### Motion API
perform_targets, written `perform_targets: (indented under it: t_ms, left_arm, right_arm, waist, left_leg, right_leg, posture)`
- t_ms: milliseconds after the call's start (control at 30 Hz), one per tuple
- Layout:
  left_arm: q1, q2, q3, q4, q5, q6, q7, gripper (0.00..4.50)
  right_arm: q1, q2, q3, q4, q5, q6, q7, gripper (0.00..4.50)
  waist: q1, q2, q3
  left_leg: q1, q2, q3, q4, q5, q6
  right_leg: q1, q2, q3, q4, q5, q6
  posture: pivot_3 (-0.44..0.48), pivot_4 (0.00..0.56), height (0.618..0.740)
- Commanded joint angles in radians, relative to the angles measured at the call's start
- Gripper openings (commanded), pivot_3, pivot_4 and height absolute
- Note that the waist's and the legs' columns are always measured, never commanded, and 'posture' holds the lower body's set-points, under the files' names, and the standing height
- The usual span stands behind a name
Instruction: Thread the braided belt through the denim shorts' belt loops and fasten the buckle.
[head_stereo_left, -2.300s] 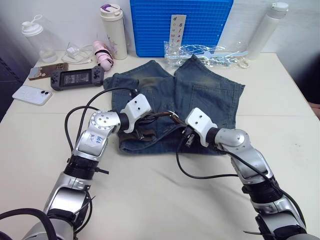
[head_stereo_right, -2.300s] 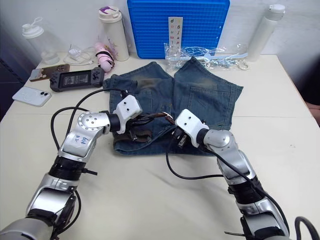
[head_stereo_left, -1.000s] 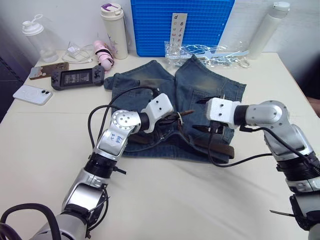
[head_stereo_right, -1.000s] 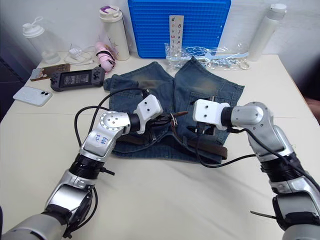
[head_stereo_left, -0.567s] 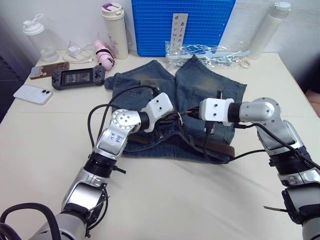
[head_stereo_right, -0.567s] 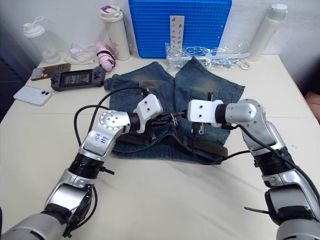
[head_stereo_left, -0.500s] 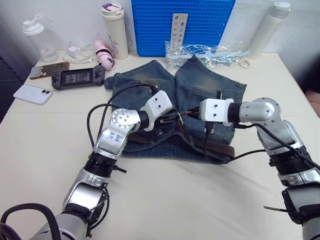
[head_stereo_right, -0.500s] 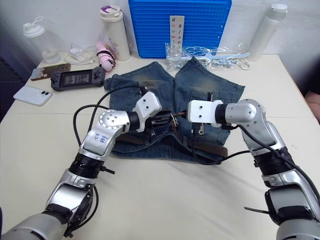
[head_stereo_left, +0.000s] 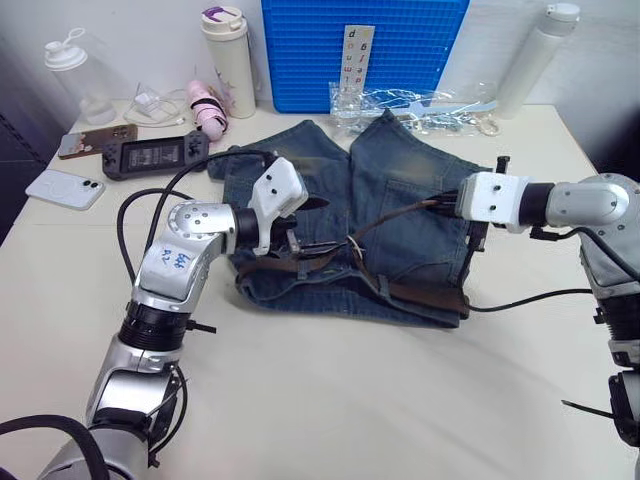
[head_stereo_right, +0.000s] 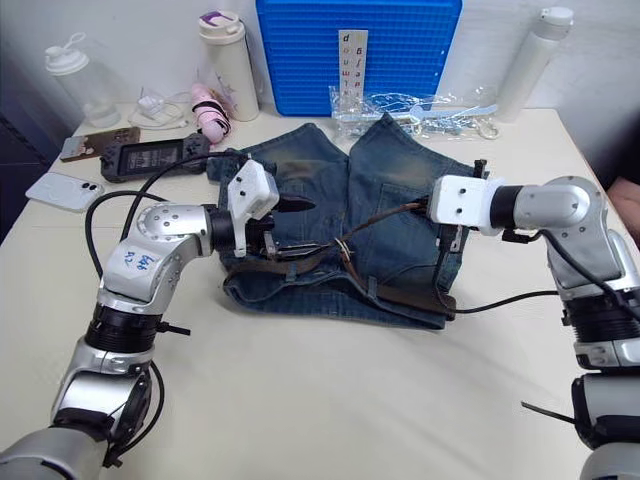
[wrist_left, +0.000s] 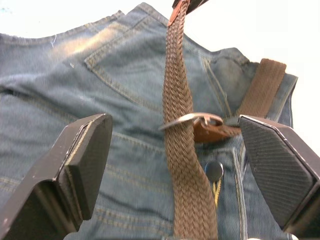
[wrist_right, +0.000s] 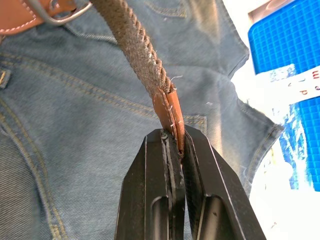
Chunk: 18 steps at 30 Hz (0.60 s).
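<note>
The denim shorts (head_stereo_left: 400, 195) lie flat in the middle of the table. The braided belt (head_stereo_left: 425, 295) runs along their waistband. Its free end passes through the silver buckle (wrist_left: 192, 120) and rises as a taut strap (head_stereo_left: 395, 218) to my right gripper (wrist_right: 175, 142). That gripper is shut on the reddish leather tip (wrist_right: 167, 112), above the shorts' right side. My left gripper (head_stereo_left: 305, 222) is open over the left side, with its fingers (wrist_left: 82, 155) spread either side of the buckle and touching nothing. I cannot make out the belt loops.
A blue crate (head_stereo_left: 365, 45), a tumbler (head_stereo_left: 227, 60), a white bottle (head_stereo_left: 530, 55) and a plastic bag (head_stereo_left: 420, 105) line the back. A game console (head_stereo_left: 155, 155) and phones (head_stereo_left: 63, 188) lie at the far left. Black cables (head_stereo_left: 520, 300) trail beside the shorts.
My left gripper opened, let go near the buckle and drew back to the left. My right gripper shut on the belt tip and pulled it right, drawing the strap through the buckle.
</note>
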Motion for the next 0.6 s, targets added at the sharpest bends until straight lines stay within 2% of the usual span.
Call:
perform_targets:
  t_ms: [33,133,233,267,333,533,567,600]
  left_arm:
    - [-0.044,-0.03,-0.025,0.005,0.023,-0.039,0.041,4.39]
    - [-0.072,-0.094,-0.059,0.051,0.058,-0.07,0.105,4.39]
    - [-0.086,-0.115,-0.103,0.089,0.12,-0.119,0.142,4.39]
    - [-0.094,-0.129,-0.1,0.102,0.124,-0.126,0.158,3.83]
    - [-0.108,-0.153,-0.091,0.121,0.124,-0.129,0.179,3.11]
    - [-0.114,-0.175,-0.093,0.133,0.116,-0.129,0.178,0.38]
    - [-0.113,-0.177,-0.091,0.131,0.112,-0.126,0.177,0.07]
    - [-0.112,-0.179,-0.09,0.129,0.11,-0.123,0.176,0.07]
  right_arm:
    - [-0.063,0.021,-0.022,-0.039,0.022,0.018,0.002,0.0]
    - [-0.088,0.055,0.008,-0.062,0.012,0.044,0.013,0.0]
    - [-0.091,0.07,0.02,-0.07,0.002,0.056,0.019,0.0]
    - [-0.092,0.075,0.022,-0.069,0.001,0.058,0.02,0.0]
    - [-0.092,0.079,0.025,-0.07,0.0,0.059,0.02,0.0]
    - [-0.072,0.076,0.028,-0.069,-0.009,0.054,0.014,0.0]
    - [-0.067,0.077,0.027,-0.067,-0.016,0.053,0.004,0.0]
    - [-0.063,0.078,0.026,-0.065,-0.021,0.052,-0.003,0.0]
  waist:
    - [0.0,0.0,0.0]
    - [0.001,0.0,0.0]
    - [0.001,0.0,0.0]
    - [0.001,0.0,0.0]
    - [0.001,0.0,0.0]
    - [0.001,0.0,0.0]
    - [0.0,0.0,0.0]
    - [0.0,0.0,0.0]
  left_leg:
    - [0.0,0.0,0.0,0.0,0.0,0.0]
    - [0.0,0.0,0.0,0.0,0.0,0.0]
    - [-0.001,0.0,0.0,0.0,0.0,0.0]
    - [-0.001,0.0,0.0,0.0,0.0,0.0]
    - [-0.002,0.0,0.0,0.0,0.0,0.0]
    - [-0.002,0.0,-0.001,0.001,0.0,0.0]
    - [-0.002,0.0,-0.001,0.001,0.0,0.0]
    - [-0.002,0.0,-0.001,0.001,0.0,0.0]
  right_leg:
    - [0.0,0.0,0.0,0.0,0.0,0.0]
    - [0.0,0.0,0.0,0.0,0.0,0.0]
    - [0.0,0.0,0.0,0.0,0.0,0.0]
    - [0.0,0.0,-0.001,0.0,0.0,0.0]
    - [-0.001,0.0,-0.001,0.0,0.0,0.0]
    - [-0.001,0.0,-0.002,0.0,0.0,0.0]
    - [-0.001,0.0,-0.002,0.0,0.0,0.0]
    - [-0.001,0.0,-0.002,0.0,0.0,0.0]
  posture:
    - [0.0,0.15,0.689]
    - [0.0,0.15,0.689]
    - [0.0,0.15,0.689]
    - [0.0,0.15,0.689]
    - [0.0,0.15,0.689]
    - [0.0,0.15,0.689]
    - [0.0,0.15,0.689]
    - [0.0,0.15,0.689]
